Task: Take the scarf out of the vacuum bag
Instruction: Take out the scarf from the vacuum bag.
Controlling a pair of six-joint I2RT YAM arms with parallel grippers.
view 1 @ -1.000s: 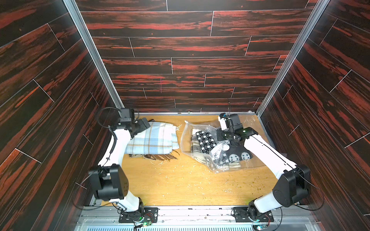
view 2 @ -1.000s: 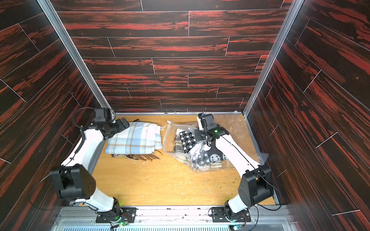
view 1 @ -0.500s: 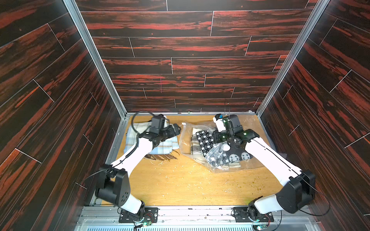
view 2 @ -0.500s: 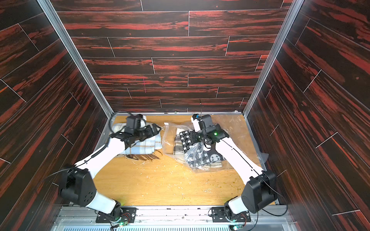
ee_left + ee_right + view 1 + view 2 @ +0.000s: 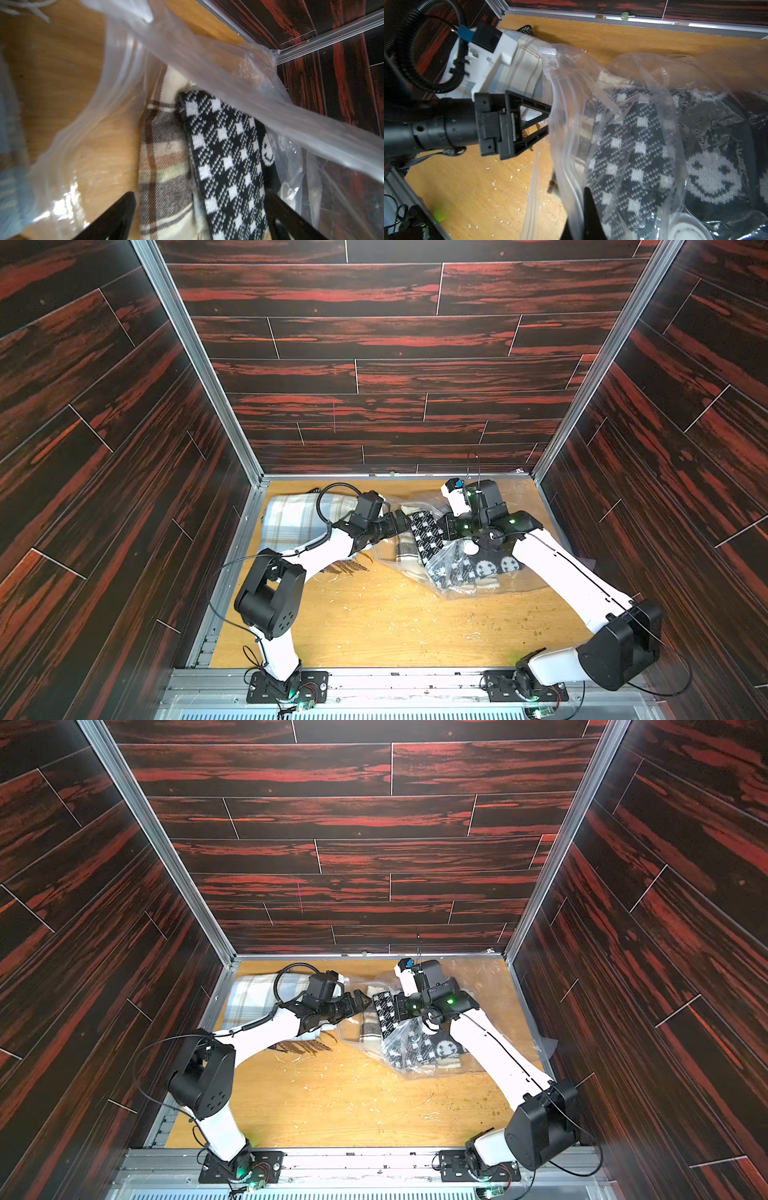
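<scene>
On the counter (image 5: 374,614) a blue checked scarf (image 5: 291,516) lies at the left. The left hand (image 5: 405,521), spread wide, is at the mouth of the vacuum bag (image 5: 453,589), with a black-and-white scarf (image 5: 428,531) inside. The right hand (image 5: 449,527) pinches the bag's upper sheet.

1. We see the vacuum bag (image 5: 453,587) on the table's (image 5: 395,626) far right part; the folded cloth (image 5: 291,518) lies just left of it;
2. inside the bag, the knitted scarf (image 5: 426,531) lies partly on the woven scarf (image 5: 403,551);
3. the left gripper (image 5: 403,520) sits at the bag's mouth.
</scene>
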